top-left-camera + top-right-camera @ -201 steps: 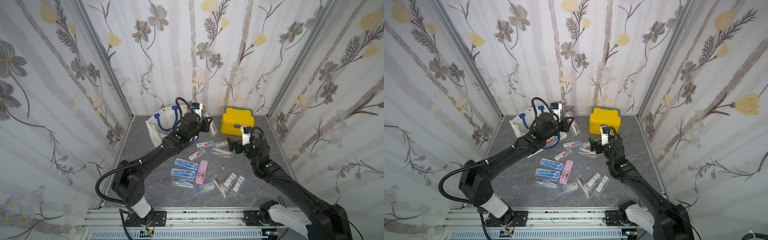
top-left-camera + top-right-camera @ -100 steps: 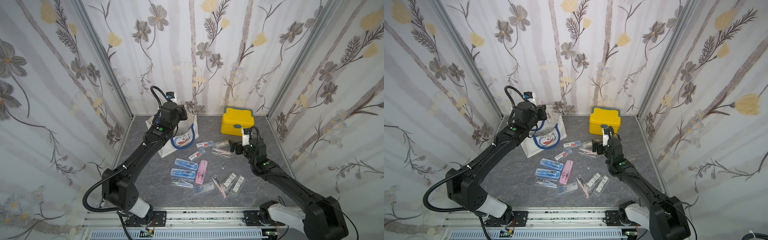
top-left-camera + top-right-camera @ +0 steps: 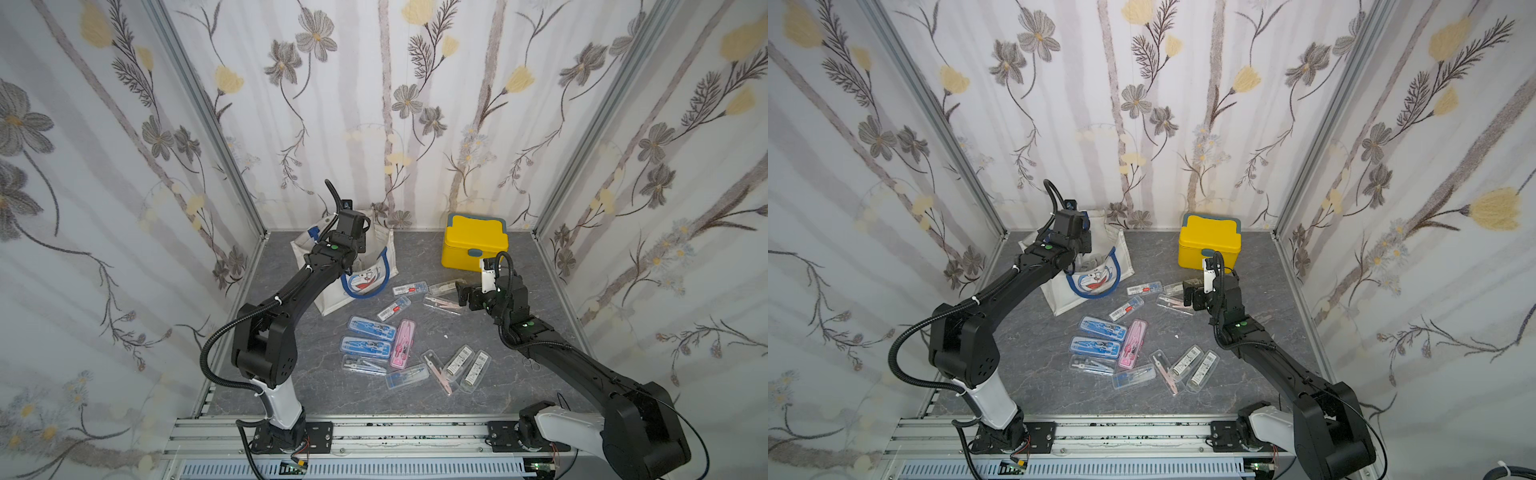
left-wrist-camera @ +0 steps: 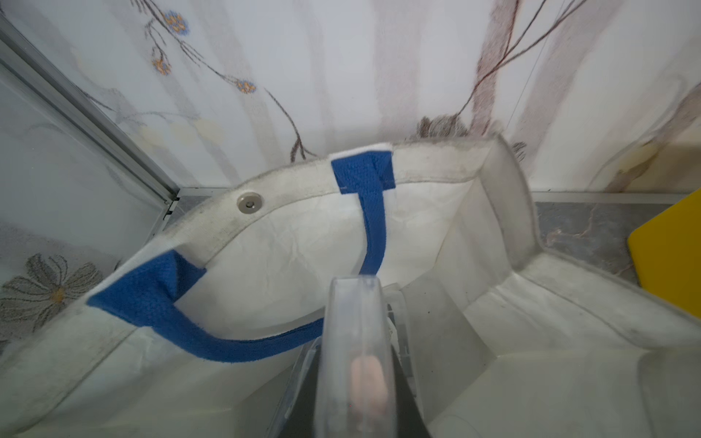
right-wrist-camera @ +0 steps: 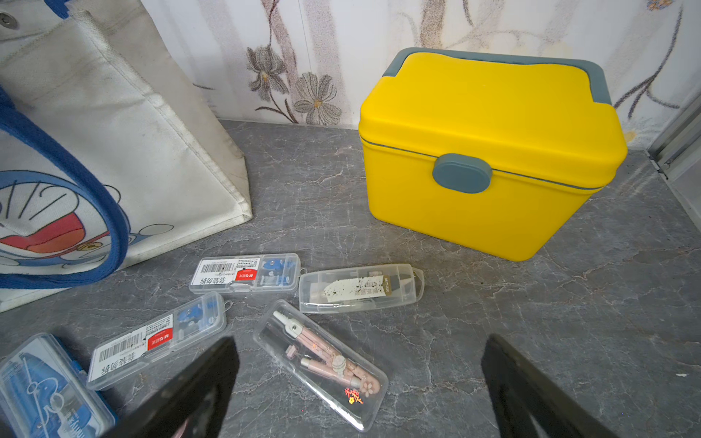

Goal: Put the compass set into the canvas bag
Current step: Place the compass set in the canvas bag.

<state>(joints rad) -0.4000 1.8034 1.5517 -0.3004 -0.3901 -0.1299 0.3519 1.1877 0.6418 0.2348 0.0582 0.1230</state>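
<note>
The left fingers (image 4: 407, 411) are clenched on a clear compass case (image 4: 352, 318) over the open bag (image 4: 436, 170); the right fingers (image 5: 197, 383) hang spread wide above the desk (image 5: 474, 311).

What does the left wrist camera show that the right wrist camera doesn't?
Left wrist only: the open interior of the white canvas bag, a blue fabric handle drooping inside, and a clear plastic compass case clamped in the left pincer at the opening. Right wrist only: the blue cartoon cat face on the bag's front, loose compass cases on the grey marbled table, and the open right pincer. Both: the bag, the yellow plastic lidded box, the floral wall.
</note>
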